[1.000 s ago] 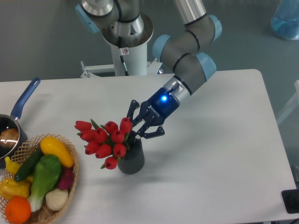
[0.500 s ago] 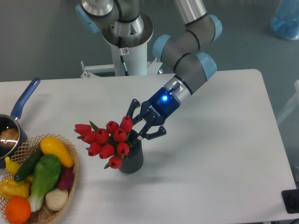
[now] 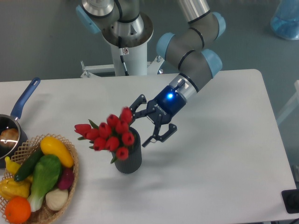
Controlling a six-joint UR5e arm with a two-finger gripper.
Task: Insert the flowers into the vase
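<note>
The red tulip flowers (image 3: 110, 133) stand with their stems in the dark ribbed vase (image 3: 129, 160) near the middle of the table, and the buds lean out to the left over its rim. My gripper (image 3: 138, 126) is just to the right of the bunch, above the vase's rim. It is open, with its fingers (image 3: 159, 136) spread wide and nothing between them. The stems are hidden inside the vase.
A wicker basket (image 3: 71, 176) of fruit and vegetables sits at the front left. A blue-handled saucepan (image 3: 18, 109) is at the left edge. The arm's base (image 3: 127, 44) stands behind the table. A small black object (image 3: 292, 200) is at the front right corner.
My gripper has opened wider and drawn back to the right, away from the bunch. The flowers have settled lower in the vase and stay there on their own.
</note>
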